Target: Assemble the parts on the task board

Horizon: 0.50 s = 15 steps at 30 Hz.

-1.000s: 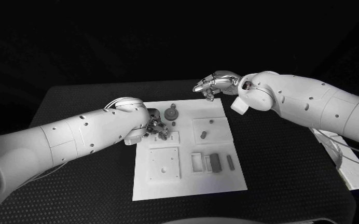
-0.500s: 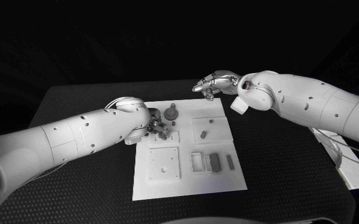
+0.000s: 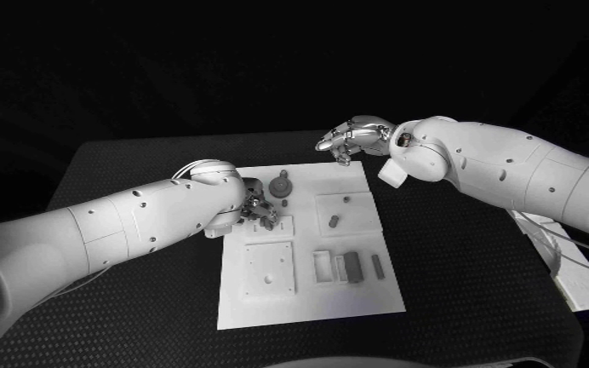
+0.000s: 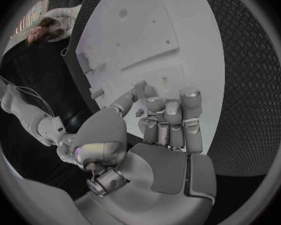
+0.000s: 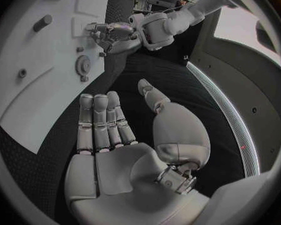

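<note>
The white task board (image 3: 310, 296) lies in the middle of the black table. A grey gear (image 3: 281, 187) stands near its far edge, and dark bars (image 3: 353, 267) sit in slots nearer me. My left hand (image 3: 255, 204) hovers low over the board's left side beside the gear, above a small plate (image 3: 272, 227). Its fingers (image 4: 170, 121) are curled in and I see a small dark part between them. My right hand (image 3: 351, 139) hangs above the board's far right corner. Its fingers (image 5: 98, 122) are stretched out over an empty palm. The gear (image 5: 83, 65) and my left hand (image 5: 112, 34) also show in the right wrist view.
A raised square plate (image 3: 347, 213) carries two small grey parts, and another square plate (image 3: 270, 267) lies near the front left. White gear with cables (image 3: 567, 257) sits at the table's right edge. Black table (image 3: 135, 308) stretches on both sides of the board.
</note>
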Available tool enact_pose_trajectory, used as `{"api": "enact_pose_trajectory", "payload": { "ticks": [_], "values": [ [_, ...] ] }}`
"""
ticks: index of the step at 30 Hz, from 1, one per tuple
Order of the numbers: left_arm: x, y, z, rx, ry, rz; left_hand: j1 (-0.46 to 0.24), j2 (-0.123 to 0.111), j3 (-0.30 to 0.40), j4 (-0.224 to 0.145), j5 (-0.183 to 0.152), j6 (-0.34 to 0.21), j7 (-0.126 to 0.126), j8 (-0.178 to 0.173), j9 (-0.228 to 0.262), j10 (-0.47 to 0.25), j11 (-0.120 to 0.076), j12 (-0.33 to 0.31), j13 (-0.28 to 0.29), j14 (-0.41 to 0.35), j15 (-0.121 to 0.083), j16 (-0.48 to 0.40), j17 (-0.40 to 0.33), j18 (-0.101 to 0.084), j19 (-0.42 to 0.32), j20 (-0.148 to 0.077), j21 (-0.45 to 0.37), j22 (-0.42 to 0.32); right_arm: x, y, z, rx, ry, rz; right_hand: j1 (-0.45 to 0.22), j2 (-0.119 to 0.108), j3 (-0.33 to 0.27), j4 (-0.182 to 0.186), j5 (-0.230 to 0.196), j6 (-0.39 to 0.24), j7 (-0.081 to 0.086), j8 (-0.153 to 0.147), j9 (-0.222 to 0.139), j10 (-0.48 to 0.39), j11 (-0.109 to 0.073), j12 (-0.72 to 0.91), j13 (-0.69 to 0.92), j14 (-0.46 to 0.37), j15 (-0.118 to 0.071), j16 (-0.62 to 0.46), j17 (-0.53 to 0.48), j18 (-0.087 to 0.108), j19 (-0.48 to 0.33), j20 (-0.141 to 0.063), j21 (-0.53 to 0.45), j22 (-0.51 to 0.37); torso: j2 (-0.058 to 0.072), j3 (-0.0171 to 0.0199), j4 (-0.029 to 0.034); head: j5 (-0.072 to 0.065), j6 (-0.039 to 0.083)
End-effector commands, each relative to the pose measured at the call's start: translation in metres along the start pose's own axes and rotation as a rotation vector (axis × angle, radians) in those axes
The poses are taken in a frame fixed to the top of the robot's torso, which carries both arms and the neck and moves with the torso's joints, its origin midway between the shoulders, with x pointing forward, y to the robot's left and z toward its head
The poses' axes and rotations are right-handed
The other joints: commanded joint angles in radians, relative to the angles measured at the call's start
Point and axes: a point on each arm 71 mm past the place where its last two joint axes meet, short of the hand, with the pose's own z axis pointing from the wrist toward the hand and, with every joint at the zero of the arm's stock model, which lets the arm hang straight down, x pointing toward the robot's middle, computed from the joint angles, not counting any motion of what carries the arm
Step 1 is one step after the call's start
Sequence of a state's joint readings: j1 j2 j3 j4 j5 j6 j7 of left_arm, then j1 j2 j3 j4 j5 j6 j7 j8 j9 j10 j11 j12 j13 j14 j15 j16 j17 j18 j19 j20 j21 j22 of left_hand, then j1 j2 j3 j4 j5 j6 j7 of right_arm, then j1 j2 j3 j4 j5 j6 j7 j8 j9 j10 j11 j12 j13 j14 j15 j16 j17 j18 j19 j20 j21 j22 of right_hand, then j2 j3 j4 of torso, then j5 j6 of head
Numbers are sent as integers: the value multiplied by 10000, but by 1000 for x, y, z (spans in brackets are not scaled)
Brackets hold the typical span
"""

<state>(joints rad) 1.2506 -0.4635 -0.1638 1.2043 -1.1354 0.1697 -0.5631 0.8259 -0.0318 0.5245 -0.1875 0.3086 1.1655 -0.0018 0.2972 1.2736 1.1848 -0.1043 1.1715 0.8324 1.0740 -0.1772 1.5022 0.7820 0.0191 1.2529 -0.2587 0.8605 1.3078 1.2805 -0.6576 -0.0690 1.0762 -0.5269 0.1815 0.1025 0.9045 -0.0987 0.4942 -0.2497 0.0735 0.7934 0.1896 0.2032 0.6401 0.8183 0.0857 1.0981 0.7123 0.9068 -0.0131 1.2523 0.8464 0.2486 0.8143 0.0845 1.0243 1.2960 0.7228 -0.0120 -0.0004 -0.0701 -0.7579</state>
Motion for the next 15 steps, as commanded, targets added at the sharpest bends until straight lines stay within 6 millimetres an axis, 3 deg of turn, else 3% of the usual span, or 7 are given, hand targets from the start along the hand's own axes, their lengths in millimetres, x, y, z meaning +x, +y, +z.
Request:
{"api": "enact_pose_trajectory", "payload": {
  "ticks": [1,5,8,15],
  "values": [
    [3,0,1,-11,77,81,-106,-9,-30,90,-50,32,-17,8,12,-14,-72,-36,-5,39,-336,18,17,646,16,-174,-43,168,2,1,0,-80,128,-10,-80,16,3,31,-57,-2,63,-59,-14,-66,16,61,-10,-96,-8,64,-18,132,46,38,-56,-5,-2,4,1,0,10],
    [3,0,1,-25,78,75,-242,-79,-65,196,-130,50,-28,18,31,0,-83,-32,-1,48,-346,23,24,651,28,-177,-37,173,2,1,0,-79,128,-10,-80,17,3,31,-57,-2,64,-59,-14,-66,16,61,-10,-96,-8,64,-19,132,46,38,-57,-5,0,4,0,5,34],
    [2,1,1,-33,71,62,-362,-195,-79,311,-705,55,-45,21,56,6,-99,-31,4,52,-362,24,33,673,26,-188,-42,174,2,1,0,-78,117,-12,-80,15,3,31,-57,-3,64,-59,-14,-66,16,62,-11,-97,-8,64,-19,132,46,38,-57,-5,3,5,1,-3,44],
    [2,0,1,1,44,40,-544,-353,-82,509,-1067,56,-54,14,77,3,-109,-39,10,50,-375,19,43,691,18,-187,-53,176,2,1,0,-78,117,-12,-79,16,4,30,-57,-3,64,-59,-14,-66,16,62,-12,-97,-8,65,-20,132,45,38,-57,-5,1,0,7,3,44]
  ]
}}
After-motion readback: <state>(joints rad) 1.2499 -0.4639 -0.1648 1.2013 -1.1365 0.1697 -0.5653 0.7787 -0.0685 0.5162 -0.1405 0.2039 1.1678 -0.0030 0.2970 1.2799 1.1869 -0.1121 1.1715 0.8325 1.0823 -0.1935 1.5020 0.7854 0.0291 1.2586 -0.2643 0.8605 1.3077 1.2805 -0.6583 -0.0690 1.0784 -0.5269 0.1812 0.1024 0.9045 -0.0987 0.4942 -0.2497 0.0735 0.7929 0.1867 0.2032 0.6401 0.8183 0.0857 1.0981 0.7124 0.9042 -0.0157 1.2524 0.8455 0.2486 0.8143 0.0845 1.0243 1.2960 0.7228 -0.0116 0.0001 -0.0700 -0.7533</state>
